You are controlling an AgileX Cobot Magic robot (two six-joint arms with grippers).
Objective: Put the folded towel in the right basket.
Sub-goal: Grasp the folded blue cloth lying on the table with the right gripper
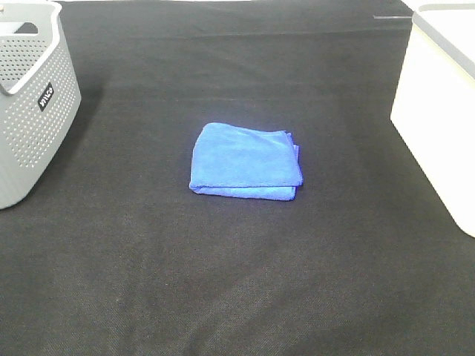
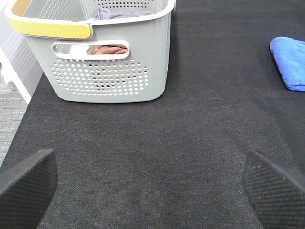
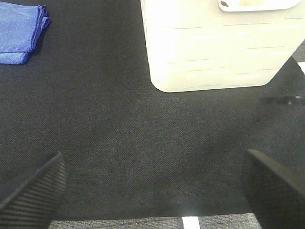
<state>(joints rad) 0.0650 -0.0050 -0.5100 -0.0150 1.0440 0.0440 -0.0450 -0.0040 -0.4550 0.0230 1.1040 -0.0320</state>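
A folded blue towel [image 1: 246, 162] lies flat on the black table in the middle of the exterior high view. It also shows at the edge of the left wrist view [image 2: 291, 62] and of the right wrist view [image 3: 20, 33]. The right basket [image 1: 438, 104] is cream white and stands at the table's right side; it also shows in the right wrist view [image 3: 214, 47]. My left gripper [image 2: 150, 191] is open and empty above bare cloth. My right gripper [image 3: 152, 191] is open and empty, short of the cream basket. Neither gripper shows in the exterior high view.
A grey perforated basket [image 1: 30, 96] with a yellow handle [image 2: 52, 26] stands at the table's left, holding brown cloth [image 2: 107, 49]. The black table cloth [image 1: 237, 282] ends at a front edge near my right gripper [image 3: 143, 222].
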